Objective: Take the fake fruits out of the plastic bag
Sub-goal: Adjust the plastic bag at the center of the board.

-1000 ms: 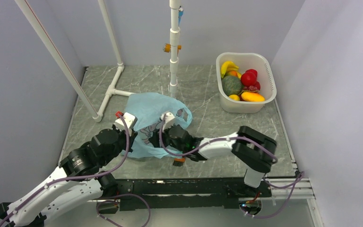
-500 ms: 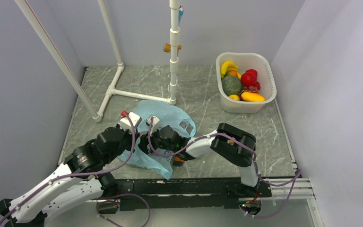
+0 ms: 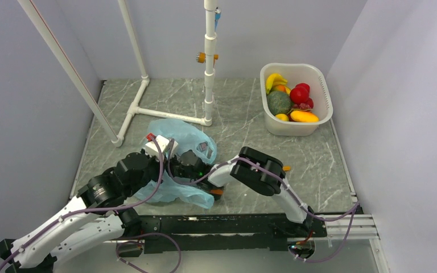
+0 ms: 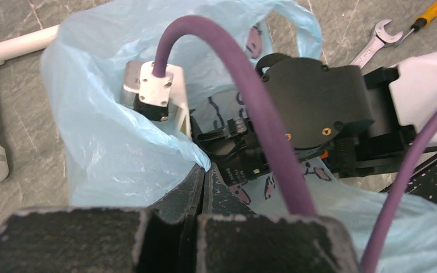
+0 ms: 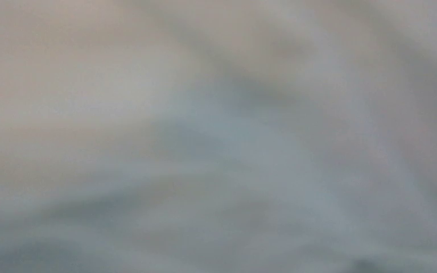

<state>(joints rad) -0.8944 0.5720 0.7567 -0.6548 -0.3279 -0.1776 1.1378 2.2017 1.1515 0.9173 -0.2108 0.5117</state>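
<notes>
Grey table [image 3: 250, 102], wrench [image 4: 375, 41] near plastic bag [image 4: 108, 142], right lens seemingly smothered

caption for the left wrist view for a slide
Left pincer pinches the rim of the light-blue plastic bag as the right arm reaches in, wrench lying beyond.

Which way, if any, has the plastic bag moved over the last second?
Yes: the plastic bag has slid left and toward the near side, uncovering the white pipe it overlapped.
</notes>
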